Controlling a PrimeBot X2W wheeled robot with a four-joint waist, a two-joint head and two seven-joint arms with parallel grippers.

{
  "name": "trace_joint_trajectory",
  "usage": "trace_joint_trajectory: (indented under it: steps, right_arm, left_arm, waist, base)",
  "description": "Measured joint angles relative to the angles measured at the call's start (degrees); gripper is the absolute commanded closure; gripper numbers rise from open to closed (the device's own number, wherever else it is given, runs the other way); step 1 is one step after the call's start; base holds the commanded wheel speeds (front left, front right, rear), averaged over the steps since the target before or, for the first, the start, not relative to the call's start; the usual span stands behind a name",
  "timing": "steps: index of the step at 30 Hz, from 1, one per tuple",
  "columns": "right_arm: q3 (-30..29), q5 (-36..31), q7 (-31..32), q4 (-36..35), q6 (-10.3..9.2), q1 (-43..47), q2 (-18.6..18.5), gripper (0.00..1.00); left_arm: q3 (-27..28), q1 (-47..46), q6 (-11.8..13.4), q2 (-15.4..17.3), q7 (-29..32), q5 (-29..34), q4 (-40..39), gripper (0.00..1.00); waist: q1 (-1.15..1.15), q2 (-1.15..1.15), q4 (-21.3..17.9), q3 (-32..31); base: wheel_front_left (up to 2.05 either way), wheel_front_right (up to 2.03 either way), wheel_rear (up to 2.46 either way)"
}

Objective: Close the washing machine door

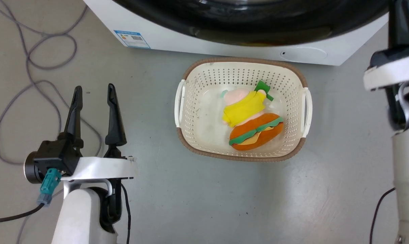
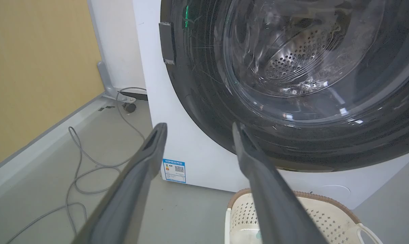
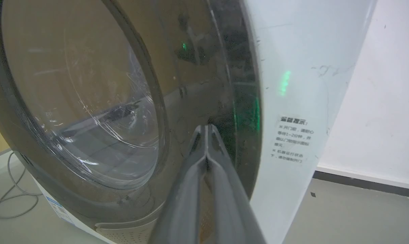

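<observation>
washing machine door lying nearly flush on washing machine. likely rigid, heavy, glossy-slippery: pushing black rim, not gripping. right gripper pointing at rim, clenched empty; left gripper hanging spread.

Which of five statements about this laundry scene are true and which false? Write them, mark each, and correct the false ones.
1. The left gripper is open. True.
2. The cream basket is empty. False: a burger plush and a plush figure in a yellow top lie in it.
3. The right gripper has its fingers closed together. True.
4. The blue sticker is on the washing machine door. False: it is low on the white front of the washing machine.
5. A grey cable lies on the floor. True.
</observation>
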Motion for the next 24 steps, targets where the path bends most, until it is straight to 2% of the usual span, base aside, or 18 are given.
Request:
trace_joint_trajectory:
  steps: [14,20,24]
  right_arm:
    - [-0.1,-3.5,0.0,5.9,0.04,-5.0,-3.0,1.00]
    - [0.0,-4.2,0.0,5.9,0.04,-5.1,-3.1,1.00]
    - [-0.2,-3.7,0.0,3.0,0.00,-3.8,-3.0,1.00]
  left_arm:
    - [-0.1,-0.8,0.4,0.0,0.0,-0.5,0.0,0.00]
    - [0.1,-0.8,0.5,0.0,0.0,-0.5,0.3,0.00]
    - [0.6,-0.7,0.5,0.0,0.0,-0.5,1.0,0.00]
  waist:
    - [0.00,0.00,0.6,1.6]
    - [0.00,0.00,0.3,1.0]
    - [0.00,0.00,-0.2,-0.8]
  base:
    - [0.00,0.00,0.00]
    - [0.00,0.00,0.00]
    - [0.00,0.00,0.00]
